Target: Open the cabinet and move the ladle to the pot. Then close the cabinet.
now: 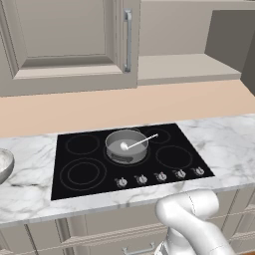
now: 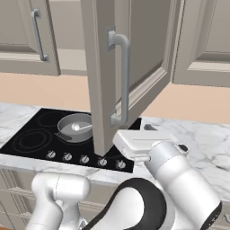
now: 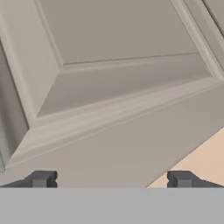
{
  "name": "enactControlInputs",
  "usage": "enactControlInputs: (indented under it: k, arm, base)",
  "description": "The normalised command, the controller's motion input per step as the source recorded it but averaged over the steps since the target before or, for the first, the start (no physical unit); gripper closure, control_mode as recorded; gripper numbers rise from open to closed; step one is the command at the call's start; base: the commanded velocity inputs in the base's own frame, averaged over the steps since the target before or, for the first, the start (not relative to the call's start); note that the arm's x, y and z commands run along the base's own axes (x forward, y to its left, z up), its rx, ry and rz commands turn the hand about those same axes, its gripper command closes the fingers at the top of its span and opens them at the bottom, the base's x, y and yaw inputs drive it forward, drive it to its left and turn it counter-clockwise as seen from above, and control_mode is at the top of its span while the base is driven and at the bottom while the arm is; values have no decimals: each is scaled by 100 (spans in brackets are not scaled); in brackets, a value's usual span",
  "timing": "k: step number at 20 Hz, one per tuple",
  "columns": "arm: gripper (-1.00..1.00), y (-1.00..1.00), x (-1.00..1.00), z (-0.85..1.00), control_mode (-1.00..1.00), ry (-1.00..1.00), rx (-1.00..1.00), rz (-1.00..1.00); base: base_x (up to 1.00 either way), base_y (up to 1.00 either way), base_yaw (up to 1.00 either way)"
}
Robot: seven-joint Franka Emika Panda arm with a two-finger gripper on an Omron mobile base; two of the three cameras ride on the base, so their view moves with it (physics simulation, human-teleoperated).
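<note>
The cabinet's left door (image 1: 64, 40) is closed, and its right door (image 2: 130, 58) stands swung out toward me, its silver bar handle (image 2: 122, 76) facing me. The bare shelf (image 1: 184, 67) inside is exposed. The grey pot (image 1: 126, 145) (image 2: 75, 127) sits on the centre burner, and the ladle (image 1: 138, 143) (image 2: 81, 127) lies in it with its handle leaning over the right rim. My gripper (image 3: 111, 180) is open with nothing between its fingertips. It points at the raised-panel face (image 3: 122, 65) of the open door from close by, low on that door.
A black cooktop (image 1: 74, 149) with a row of knobs (image 1: 160, 176) is set into the marble counter (image 1: 224, 139). A whitish bowl (image 1: 3, 164) sits at the counter's left edge. Another wall cabinet (image 2: 202, 40) hangs to the right. Drawers run below the counter.
</note>
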Motion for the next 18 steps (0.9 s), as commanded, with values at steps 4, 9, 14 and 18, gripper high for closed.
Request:
enactControlInputs:
  k: [4,9,14,18]
  arm:
    - [-100,8,18,0,-100,-5,8,12]
    - [-100,41,4,0,-100,-6,5,12]
    - [-100,73,0,0,-100,-10,1,10]
    - [-100,83,3,4,-100,-14,0,2]
  base:
    - [0,0,0]
    - [0,0,0]
    - [0,0,0]
    - [0,0,0]
